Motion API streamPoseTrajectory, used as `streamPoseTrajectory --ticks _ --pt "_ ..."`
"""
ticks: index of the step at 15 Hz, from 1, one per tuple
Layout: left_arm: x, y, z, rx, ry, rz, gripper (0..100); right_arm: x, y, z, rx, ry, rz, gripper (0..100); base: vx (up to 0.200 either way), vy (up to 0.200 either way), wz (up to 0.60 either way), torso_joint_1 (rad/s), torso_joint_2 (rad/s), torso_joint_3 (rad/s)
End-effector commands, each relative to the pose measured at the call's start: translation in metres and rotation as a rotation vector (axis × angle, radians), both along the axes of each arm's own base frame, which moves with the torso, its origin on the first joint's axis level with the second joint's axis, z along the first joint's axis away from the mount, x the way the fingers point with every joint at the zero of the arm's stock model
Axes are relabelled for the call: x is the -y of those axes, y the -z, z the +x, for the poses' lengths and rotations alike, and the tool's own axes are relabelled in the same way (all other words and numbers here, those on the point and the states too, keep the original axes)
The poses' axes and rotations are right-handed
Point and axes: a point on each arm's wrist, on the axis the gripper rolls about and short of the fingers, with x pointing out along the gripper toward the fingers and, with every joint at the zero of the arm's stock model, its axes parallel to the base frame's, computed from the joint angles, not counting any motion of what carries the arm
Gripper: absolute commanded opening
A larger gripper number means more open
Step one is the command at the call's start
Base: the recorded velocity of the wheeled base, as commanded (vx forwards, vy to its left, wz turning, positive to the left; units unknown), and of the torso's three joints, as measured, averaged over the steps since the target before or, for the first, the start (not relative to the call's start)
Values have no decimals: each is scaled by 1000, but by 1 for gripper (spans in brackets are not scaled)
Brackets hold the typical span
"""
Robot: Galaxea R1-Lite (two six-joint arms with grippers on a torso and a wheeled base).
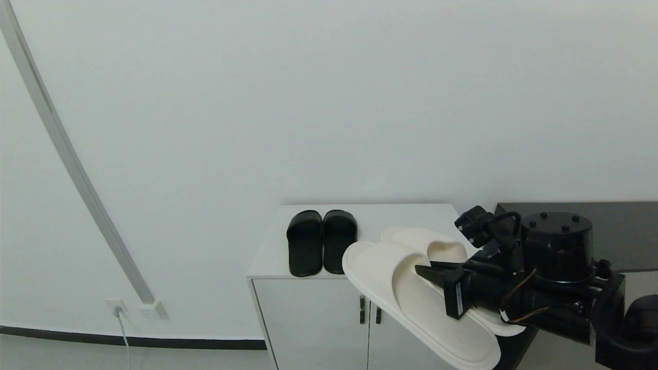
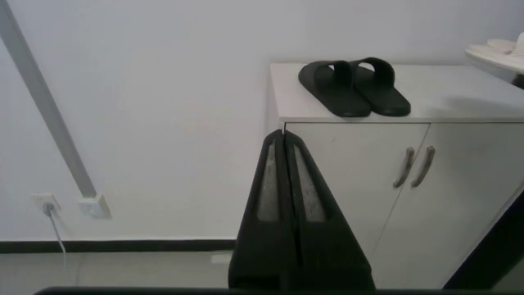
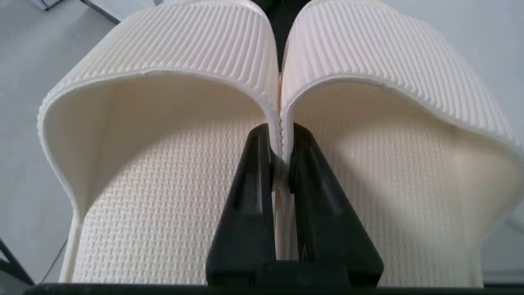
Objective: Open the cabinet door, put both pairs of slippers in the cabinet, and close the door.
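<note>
White slippers (image 1: 383,275) (image 3: 164,164): the pair sits side by side with the inner edges pinched together. The right gripper (image 1: 429,271) (image 3: 280,143) is clenched on those two edges, one finger in each slipper. The pair is held in the air, tilted, at the right end of the cabinet (image 1: 308,318) (image 2: 344,180). In the left wrist view the toe of the white slippers (image 2: 501,47) shows above the cabinet top.

Black slippers (image 1: 321,249) (image 2: 354,86): the pair lies flat on the cabinet top, touching each other, near the front edge and left of centre. It is well apart from the white pair.

Both cabinet doors are shut, with the two handles (image 1: 370,310) (image 2: 413,166) just beside each other at the middle seam.

The left gripper (image 2: 284,143) has its fingers pressed together and grasps nothing. It is off to the cabinet's left, clear of it.

Behind is a white wall with a slanted grey conduit (image 1: 67,154). A wall socket (image 1: 115,307) (image 2: 45,202) with a white cable (image 1: 123,334) sits low on the left. A dark counter (image 1: 617,226) stands to the right of the cabinet.
</note>
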Motion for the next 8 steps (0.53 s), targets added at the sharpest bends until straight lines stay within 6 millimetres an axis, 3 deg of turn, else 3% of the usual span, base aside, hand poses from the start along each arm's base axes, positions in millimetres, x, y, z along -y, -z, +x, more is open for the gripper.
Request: streamPoseTrajectory --ticks 1,4,8 --pt "0 0 0 -2 1 -1 0 0 1 -1 -3 -2 -2 0 -200 0 0 -2 2 7" --pt "0 0 0 -2 -1 -1 0 1 4 -1 -12 3 -9 0 -200 0 0 2 4 2" --pt "0 0 0 -2 1 1 0 2 4 -2 -14 8 -13 0 0 0 0 0 0 0"
